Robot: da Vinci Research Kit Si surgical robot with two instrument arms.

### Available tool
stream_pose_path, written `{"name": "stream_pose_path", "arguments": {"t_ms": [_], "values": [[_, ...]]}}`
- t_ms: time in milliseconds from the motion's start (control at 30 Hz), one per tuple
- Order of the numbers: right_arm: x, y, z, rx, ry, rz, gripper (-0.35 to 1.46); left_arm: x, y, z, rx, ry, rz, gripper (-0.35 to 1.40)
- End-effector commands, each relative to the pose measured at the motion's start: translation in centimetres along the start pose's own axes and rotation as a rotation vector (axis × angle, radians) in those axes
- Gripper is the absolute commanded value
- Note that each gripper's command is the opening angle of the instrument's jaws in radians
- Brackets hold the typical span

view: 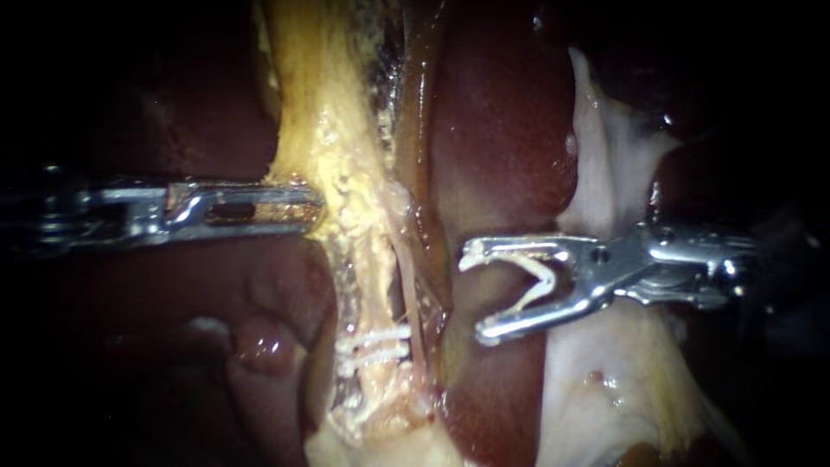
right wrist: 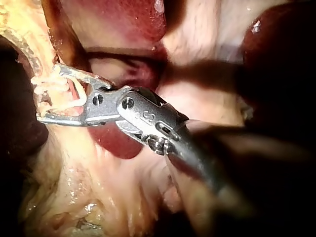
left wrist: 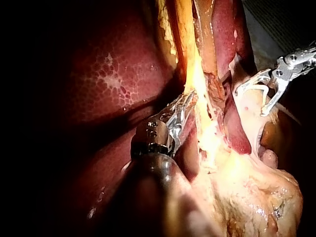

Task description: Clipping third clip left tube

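The left tube (view: 381,285) runs down through yellow fatty tissue (view: 333,130) and carries two white clips (view: 378,342) side by side. My left instrument (view: 316,206) comes in level from the left, its jaws shut on the edge of the yellow tissue above the clips; the left wrist view shows the same grip (left wrist: 186,102). My right instrument (view: 471,296) lies over the dark red liver (view: 501,138), just right of the tube and apart from it. Its jaws stand wide apart with a white V-shaped clip (view: 534,278) seated between them, touching both.
Pale membrane (view: 605,164) lies behind and below the right instrument's shaft. A brownish strand (view: 421,216) runs alongside the tube on its right. Reddish rounded tissue (view: 259,342) bulges left of the clips. Honeycomb-marked liver (left wrist: 111,79) lies beside my left instrument.
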Motion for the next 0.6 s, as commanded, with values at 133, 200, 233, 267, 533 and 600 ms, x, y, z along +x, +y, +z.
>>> {"name": "stream_pose_path", "arguments": {"t_ms": [133,200,233,267,533,600], "values": [[-0.18,0.14,0.17,0.012,-0.014,0.014,0.60,-0.01,-0.10,-0.11,0.001,-0.012,-0.014,-0.35],[-0.25,0.21,0.24,0.014,-0.016,0.021,0.60,-0.01,-0.14,-0.14,0.000,-0.012,-0.010,-0.35],[-0.27,0.24,0.26,0.013,-0.016,0.025,0.60,0.00,-0.16,-0.16,0.002,-0.014,-0.011,-0.35],[-0.30,0.27,0.29,0.012,-0.016,0.024,0.60,0.00,-0.18,-0.17,0.002,-0.014,-0.011,-0.35],[-0.37,0.41,0.44,0.021,-0.019,0.034,0.60,-0.03,-0.30,-0.31,0.009,-0.022,-0.006,-0.35],[-0.38,0.43,0.49,0.022,-0.019,0.038,0.60,-0.03,-0.30,-0.32,0.012,-0.024,-0.001,-0.35]]}}
